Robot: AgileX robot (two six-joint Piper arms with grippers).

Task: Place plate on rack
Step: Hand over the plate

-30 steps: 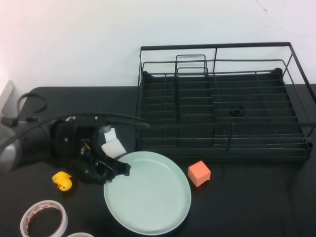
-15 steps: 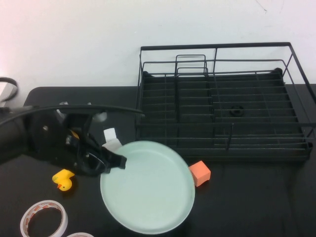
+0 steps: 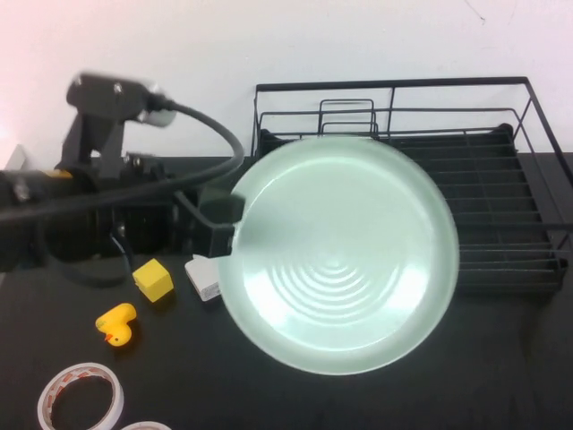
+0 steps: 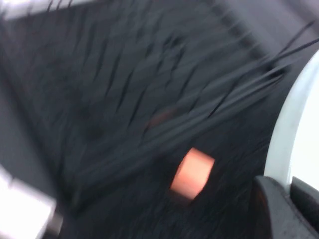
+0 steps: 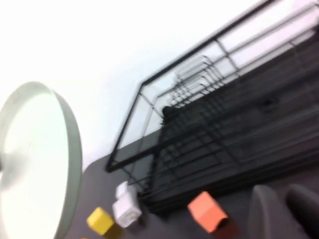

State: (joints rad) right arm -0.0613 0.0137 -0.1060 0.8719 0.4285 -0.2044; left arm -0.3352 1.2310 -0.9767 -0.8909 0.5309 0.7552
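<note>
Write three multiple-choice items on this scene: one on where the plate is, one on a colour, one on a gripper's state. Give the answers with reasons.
1. Where is the plate?
A. lifted off the table in front of the rack
B. flat on the table
C. standing between the rack's dividers

2. What colour is the cube beside the duck?
A. blue
B. yellow
C. white

3. What is the left gripper doing?
A. hanging open over the tape roll
B. shut on the duck
C. shut on the plate's rim

Answers: 1 A, the plate is raised and tilted toward the camera, hiding part of the rack. 2 B, the high view shows it yellow. 3 C, it clamps the plate's left edge; the right gripper shows only in its wrist view, holding nothing.
</note>
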